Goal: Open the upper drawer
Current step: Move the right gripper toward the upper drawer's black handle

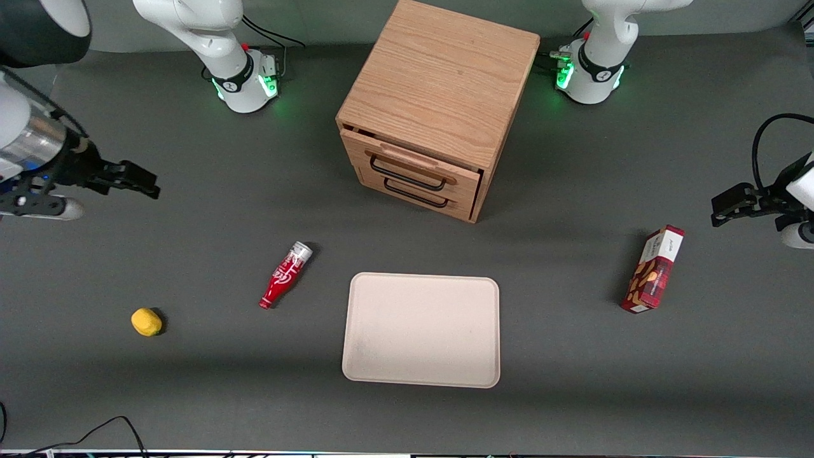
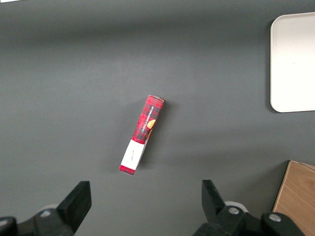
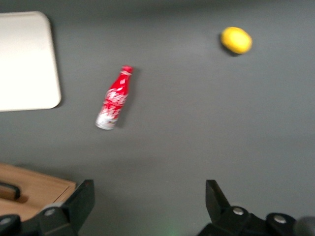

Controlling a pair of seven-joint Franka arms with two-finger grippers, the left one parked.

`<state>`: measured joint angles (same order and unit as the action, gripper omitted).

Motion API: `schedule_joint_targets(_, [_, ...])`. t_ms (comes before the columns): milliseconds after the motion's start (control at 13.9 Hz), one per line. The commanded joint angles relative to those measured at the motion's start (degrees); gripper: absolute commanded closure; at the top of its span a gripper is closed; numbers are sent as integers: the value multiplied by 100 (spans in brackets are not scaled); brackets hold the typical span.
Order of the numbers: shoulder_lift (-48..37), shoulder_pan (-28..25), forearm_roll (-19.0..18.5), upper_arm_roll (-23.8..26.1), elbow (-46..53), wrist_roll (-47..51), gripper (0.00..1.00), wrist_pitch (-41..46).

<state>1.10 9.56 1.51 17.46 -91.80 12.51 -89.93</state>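
The small light-oak cabinet (image 1: 439, 95) stands on the grey table between the two arm bases. Its upper drawer (image 1: 412, 166) faces the front camera at a slant and carries a black wire handle (image 1: 407, 177) under a wooden strip. The shorter lower drawer (image 1: 420, 198) sits below it with a similar handle. My right gripper (image 1: 147, 183) is open and empty. It hangs above the table toward the working arm's end, well apart from the cabinet. In the right wrist view the gripper (image 3: 147, 189) is over bare table, with a corner of the cabinet (image 3: 34, 189) beside one finger.
A red cola bottle (image 1: 285, 275) lies nearer the front camera than the cabinet. A yellow lemon (image 1: 146, 321) lies toward the working arm's end. A beige tray (image 1: 421, 329) lies in front of the drawers. A red cookie box (image 1: 653, 269) lies toward the parked arm's end.
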Motion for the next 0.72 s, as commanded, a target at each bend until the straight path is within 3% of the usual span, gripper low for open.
schedule_joint_targets(0, [424,-94,147,774,592,-457,0,246])
schedule_joint_targets(144, [837,-470,156,1249,882,-1624,0,301])
schedule_joint_targets(361, [1820,-1015,148,1716,1593,-2164,0,248])
schedule_joint_targets(649, [2639,-1815,148,1752,1947,-2418,0,-320])
